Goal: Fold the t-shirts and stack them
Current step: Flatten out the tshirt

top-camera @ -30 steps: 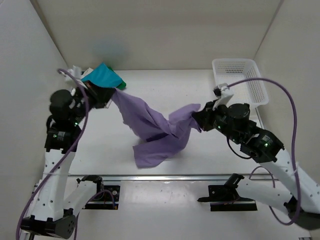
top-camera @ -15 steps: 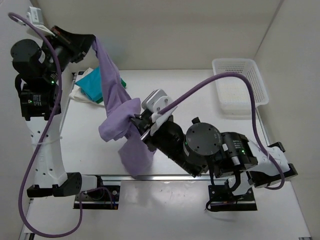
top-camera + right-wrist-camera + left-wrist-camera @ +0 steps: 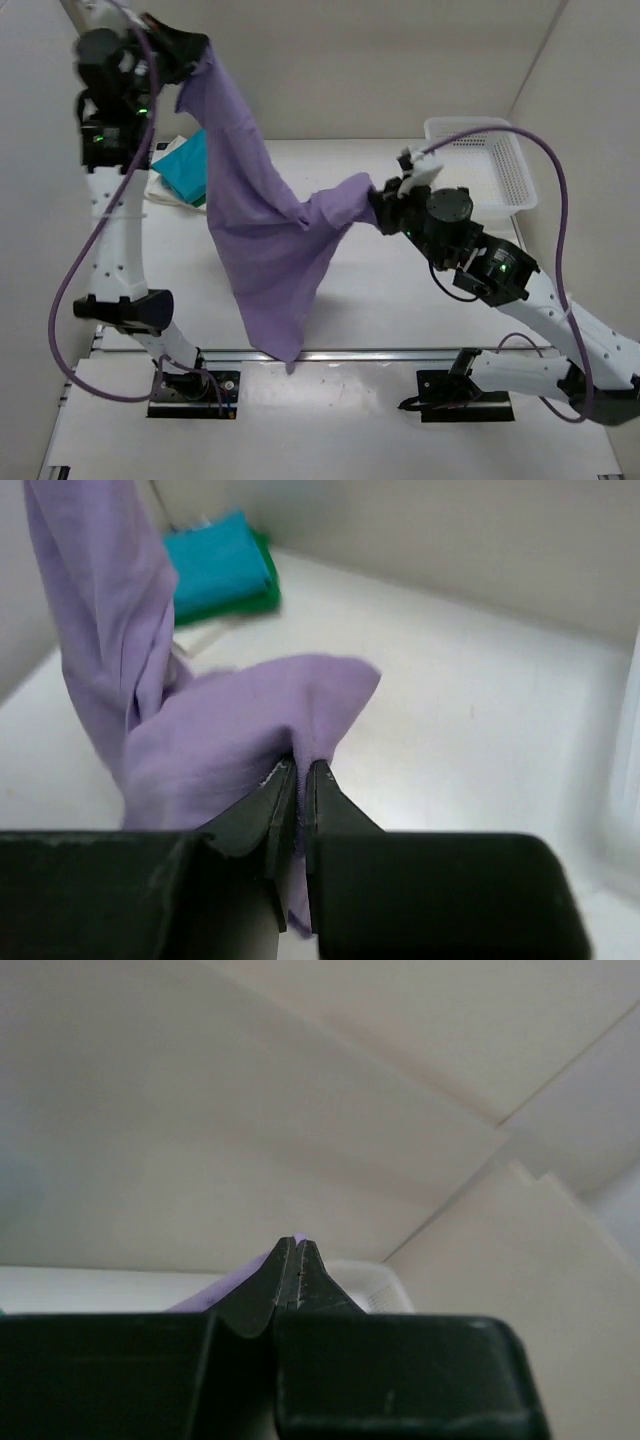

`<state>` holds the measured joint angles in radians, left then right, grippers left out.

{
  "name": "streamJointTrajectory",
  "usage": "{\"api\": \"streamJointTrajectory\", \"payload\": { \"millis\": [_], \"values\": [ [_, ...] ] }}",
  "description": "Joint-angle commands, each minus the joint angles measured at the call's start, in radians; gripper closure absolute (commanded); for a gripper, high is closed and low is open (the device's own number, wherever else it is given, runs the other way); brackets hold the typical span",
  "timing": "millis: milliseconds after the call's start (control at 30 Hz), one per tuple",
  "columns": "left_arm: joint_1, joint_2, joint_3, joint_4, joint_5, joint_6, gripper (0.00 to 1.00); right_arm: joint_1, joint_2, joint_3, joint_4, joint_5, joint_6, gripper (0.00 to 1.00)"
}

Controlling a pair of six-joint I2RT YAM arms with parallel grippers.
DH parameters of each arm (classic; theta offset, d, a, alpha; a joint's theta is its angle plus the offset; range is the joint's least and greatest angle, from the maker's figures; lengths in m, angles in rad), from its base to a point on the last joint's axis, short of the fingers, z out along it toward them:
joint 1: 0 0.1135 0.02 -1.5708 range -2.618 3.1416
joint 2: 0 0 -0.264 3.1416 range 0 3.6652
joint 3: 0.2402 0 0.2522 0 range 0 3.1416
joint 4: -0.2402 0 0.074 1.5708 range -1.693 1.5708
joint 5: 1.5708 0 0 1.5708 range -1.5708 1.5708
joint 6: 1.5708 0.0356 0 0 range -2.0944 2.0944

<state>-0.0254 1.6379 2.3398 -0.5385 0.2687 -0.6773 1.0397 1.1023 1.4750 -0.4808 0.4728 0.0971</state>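
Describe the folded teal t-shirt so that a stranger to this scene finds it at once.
Look at the far left corner of the white table, beside the hanging lavender t-shirt. A small stack of folded shirts lies there, with the teal t-shirt on top. Its bright blue-green colour sets it apart from the dark green t-shirt and the white t-shirt under it.

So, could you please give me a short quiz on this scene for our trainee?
1. How many end effectors grip the purple shirt?
2. True or false: the teal shirt is hanging in the air.
3. What stands at the far right of the table? A) white basket B) cardboard box C) bottle
Key: 1. Two: the left end effector and right end effector, both shut on it. 2. False; it lies folded on the table. 3. A.
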Motion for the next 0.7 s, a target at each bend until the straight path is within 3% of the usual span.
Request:
{"api": "streamJointTrajectory", "payload": {
  "millis": [0, 133, 233, 267, 333, 400, 433, 467, 533, 567, 633, 667],
  "values": [
    [-0.209, 0.045, -0.104, -0.040, -0.133, 0.201, 1.00, -0.115, -0.163, -0.320, 0.108, -0.180, 0.226, 0.99],
    [-0.396, 0.086, -0.359, 0.072, -0.230, 0.292, 0.97, -0.136, -0.301, -0.583, 0.071, -0.114, 0.354, 1.00],
    [-0.522, 0.256, -0.335, 0.077, -0.227, 0.301, 0.95, -0.272, -0.398, -0.779, 0.035, -0.183, 0.409, 1.00],
    [-0.539, 0.293, -0.308, 0.048, -0.233, 0.301, 0.90, -0.314, -0.419, -0.810, 0.045, -0.221, 0.411, 1.00],
    [-0.582, 0.438, -0.159, -0.018, -0.212, 0.295, 0.72, -0.519, -0.472, -0.905, 0.062, -0.394, 0.408, 1.00],
    [-0.591, 0.496, -0.093, -0.092, -0.174, 0.282, 0.39, -0.663, -0.502, -0.955, 0.068, -0.509, 0.395, 1.00],
    [-0.594, 0.476, -0.132, -0.116, -0.169, 0.286, 0.32, -0.749, -0.516, -0.973, 0.061, -0.564, 0.374, 1.00],
    [-0.596, 0.444, -0.182, -0.094, -0.178, 0.294, 0.19, -0.820, -0.519, -0.981, 0.051, -0.586, 0.359, 0.99],
    [-0.562, 0.241, -0.525, 0.007, -0.184, 0.285, 0.08, -0.890, -0.525, -0.978, 0.047, -0.658, 0.346, 1.00],
    [-0.523, 0.106, -0.619, 0.096, -0.174, 0.262, 0.07, -0.914, -0.521, -0.969, 0.027, -0.661, 0.349, 1.00],
    [-0.478, -0.064, -0.949, 0.178, -0.174, 0.246, 0.11, -0.928, -0.515, -0.949, 0.012, -0.671, 0.343, 1.00],
    [-0.476, -0.114, -1.017, 0.183, -0.209, 0.252, 0.14, -0.929, -0.501, -0.955, 0.005, -0.666, 0.342, 1.00]
  ]
}}
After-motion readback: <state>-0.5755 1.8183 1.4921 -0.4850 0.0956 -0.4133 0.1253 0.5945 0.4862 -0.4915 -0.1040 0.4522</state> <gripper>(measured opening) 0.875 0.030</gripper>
